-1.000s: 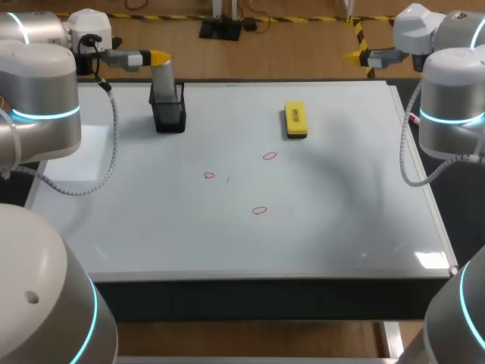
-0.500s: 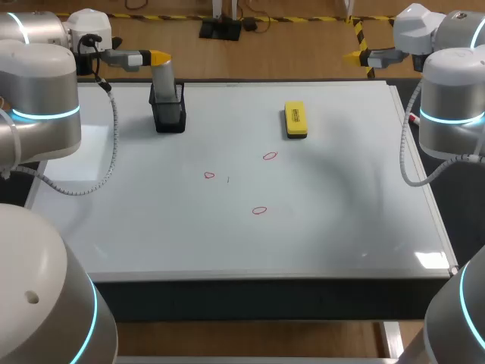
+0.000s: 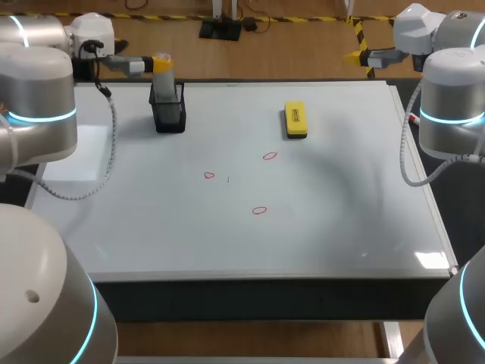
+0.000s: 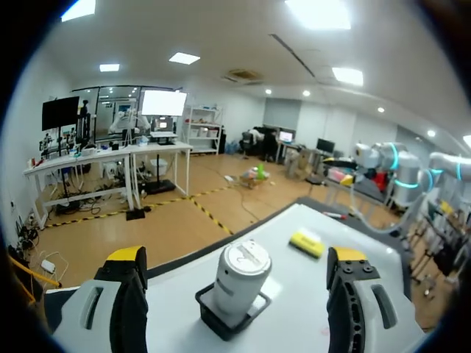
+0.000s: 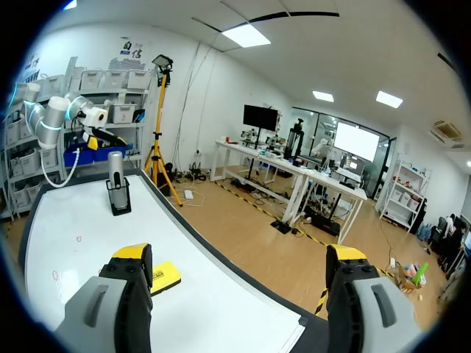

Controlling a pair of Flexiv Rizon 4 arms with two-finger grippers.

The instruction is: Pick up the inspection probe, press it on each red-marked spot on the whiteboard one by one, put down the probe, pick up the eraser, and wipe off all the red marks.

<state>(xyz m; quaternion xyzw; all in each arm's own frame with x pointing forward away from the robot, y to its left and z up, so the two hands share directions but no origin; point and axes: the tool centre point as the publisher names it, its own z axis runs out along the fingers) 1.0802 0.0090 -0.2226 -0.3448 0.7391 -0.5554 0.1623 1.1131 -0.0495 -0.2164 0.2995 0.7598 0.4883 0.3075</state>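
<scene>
- Three red marks [image 3: 209, 175] are seen in the head view, drawn near the middle of the whiteboard [image 3: 341, 227] and set apart from one another.
- The inspection probe [image 3: 164, 78], a grey cylinder, is stood upright in a black holder [image 3: 168, 115] at the far left of the board. The yellow eraser [image 3: 295, 120] is laid flat, far and right of the middle.
- The left gripper [image 3: 161, 61] is held at the probe's top. The right gripper [image 3: 355, 54] is held beyond the far right corner.
- In the left wrist view, the left gripper [image 4: 235, 257] is released, its fingers spread wide. The probe [image 4: 241, 283] is seen ahead between them, untouched, in its holder [image 4: 224, 323], with the eraser [image 4: 307, 243] beyond.
- In the right wrist view, the right gripper [image 5: 239, 254] is released, with nothing grasped. The eraser [image 5: 166, 276] is seen beside one finger, and the probe [image 5: 115, 170] well beyond it.
</scene>
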